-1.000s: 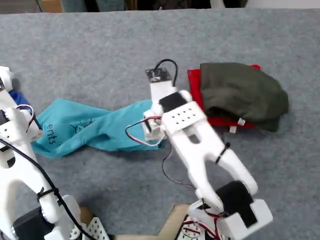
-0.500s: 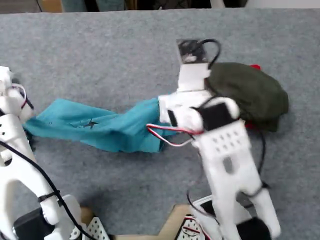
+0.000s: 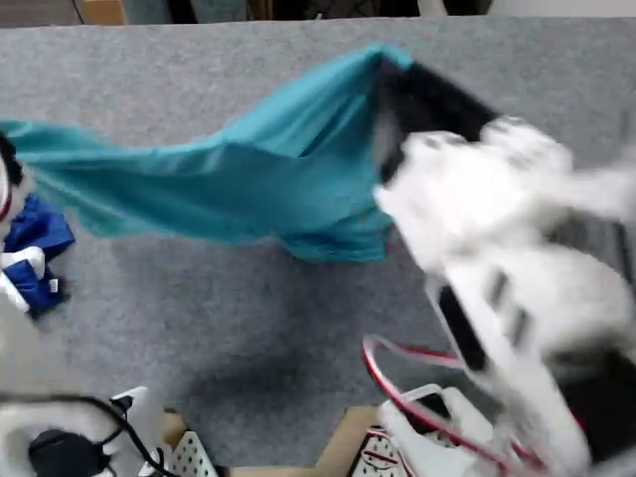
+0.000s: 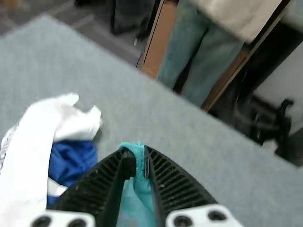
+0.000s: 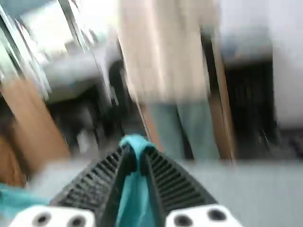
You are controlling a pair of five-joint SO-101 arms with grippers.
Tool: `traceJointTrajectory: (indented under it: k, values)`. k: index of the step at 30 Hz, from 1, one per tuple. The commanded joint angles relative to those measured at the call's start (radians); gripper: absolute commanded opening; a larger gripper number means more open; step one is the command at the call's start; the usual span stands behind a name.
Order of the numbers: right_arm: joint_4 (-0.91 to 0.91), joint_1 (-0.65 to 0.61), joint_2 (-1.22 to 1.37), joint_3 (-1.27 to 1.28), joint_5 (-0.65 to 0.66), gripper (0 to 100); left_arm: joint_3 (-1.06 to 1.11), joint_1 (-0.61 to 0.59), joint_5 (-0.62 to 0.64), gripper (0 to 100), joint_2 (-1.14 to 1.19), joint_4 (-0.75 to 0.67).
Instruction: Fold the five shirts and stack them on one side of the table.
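Your left tool [image 4: 136, 161] and right tool [image 5: 137, 147] pinch opposite ends of the teal shirt [image 3: 268, 179], which looks soft, light and best held there.

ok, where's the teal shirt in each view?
High view: teal shirt stretched from the left edge to upper centre.
Left wrist view: one end pinched in the left gripper.
Right wrist view: other end pinched in the right gripper.
Shared landmark: the grey table cover.

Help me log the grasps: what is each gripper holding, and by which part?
Both hold the teal shirt: the left gripper pinches a fold at one end, the right gripper the opposite end.
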Motion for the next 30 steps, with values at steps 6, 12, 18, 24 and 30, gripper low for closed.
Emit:
traceJointTrajectory:
  k: [6,12,18,24,30]
  values:
    - [0.014,0.138,0.17,-0.645,-0.009,1.3,-0.295,-0.005,0.0,3,-0.106,0.054]
    - [-0.018,0.152,0.268,-0.642,-0.005,1.3,-0.134,-0.002,-0.002,3,-0.221,0.051]
    - [-0.072,0.149,0.429,-0.384,0.026,1.3,0.355,0.005,-0.002,3,-0.153,-0.149]
    - [-0.304,0.15,0.673,-0.147,0.038,1.3,0.911,0.015,0.0,3,0.072,-0.829]
    - [-0.575,0.15,0.96,-0.17,0.038,1.3,0.748,0.041,0.0,3,0.402,-1.137]
